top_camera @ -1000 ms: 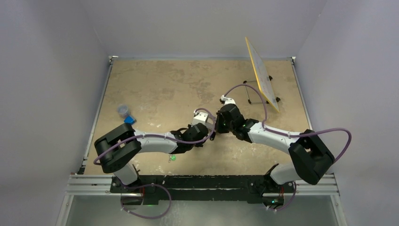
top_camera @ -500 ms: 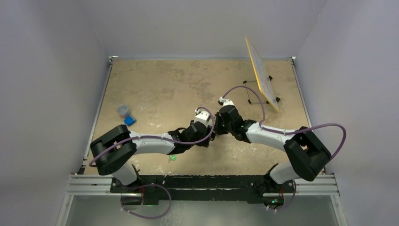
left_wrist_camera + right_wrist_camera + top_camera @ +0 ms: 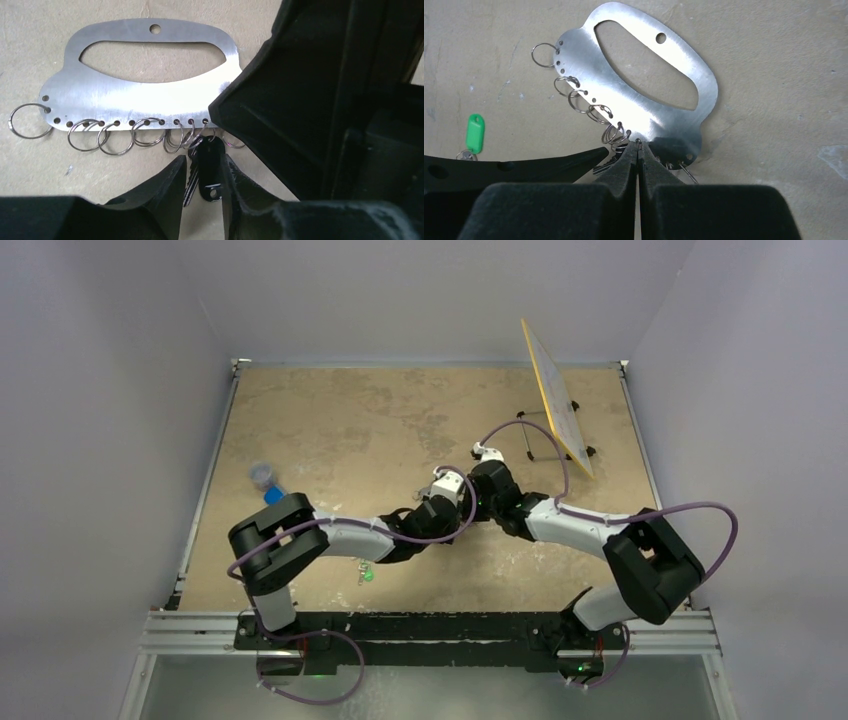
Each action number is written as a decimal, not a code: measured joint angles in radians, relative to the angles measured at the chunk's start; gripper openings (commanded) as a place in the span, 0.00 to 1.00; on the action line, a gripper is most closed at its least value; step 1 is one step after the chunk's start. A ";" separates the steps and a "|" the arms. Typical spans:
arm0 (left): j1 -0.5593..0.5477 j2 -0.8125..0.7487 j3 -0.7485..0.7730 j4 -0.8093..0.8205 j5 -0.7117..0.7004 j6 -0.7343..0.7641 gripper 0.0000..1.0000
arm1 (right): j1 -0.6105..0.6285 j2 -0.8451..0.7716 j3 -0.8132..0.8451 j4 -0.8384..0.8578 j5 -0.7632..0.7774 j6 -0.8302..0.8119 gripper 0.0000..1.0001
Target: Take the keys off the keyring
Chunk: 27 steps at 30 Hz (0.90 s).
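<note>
The keyring (image 3: 125,100) is a flat pale metal plate with an oval cut-out, lying on the table with several split rings along its near edge. It also shows in the right wrist view (image 3: 644,110). A black-headed key (image 3: 210,160) and a silver key (image 3: 191,187) hang from those rings. My left gripper (image 3: 204,172) is open, its fingers close on either side of these keys. My right gripper (image 3: 638,150) is shut on the keyring's ringed edge, right beside the keys. In the top view both grippers meet mid-table and hide the keyring.
A key bunch with a green tag (image 3: 475,134) (image 3: 367,575) lies on the table near the left arm. A yellow board on a stand (image 3: 556,410) is at the back right. A small cup (image 3: 262,475) and a blue block (image 3: 275,495) sit at the left.
My left arm has swung right, bringing its gripper up against the right gripper. The right gripper has shifted only slightly.
</note>
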State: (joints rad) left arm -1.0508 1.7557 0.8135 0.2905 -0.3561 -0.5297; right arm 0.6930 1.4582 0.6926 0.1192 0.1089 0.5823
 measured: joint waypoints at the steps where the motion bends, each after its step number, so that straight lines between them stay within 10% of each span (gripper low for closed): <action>1: -0.002 0.013 0.011 0.000 -0.004 0.000 0.25 | -0.006 0.000 -0.003 0.000 0.004 0.001 0.00; 27: -0.072 -0.005 0.075 -0.312 -0.154 -0.123 0.10 | -0.058 -0.024 -0.069 0.077 -0.055 -0.001 0.00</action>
State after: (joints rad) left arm -1.1229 1.7504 0.8883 -0.0219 -0.5102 -0.6525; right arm 0.6346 1.4345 0.6231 0.1967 0.0536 0.5812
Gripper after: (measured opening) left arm 0.107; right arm 0.004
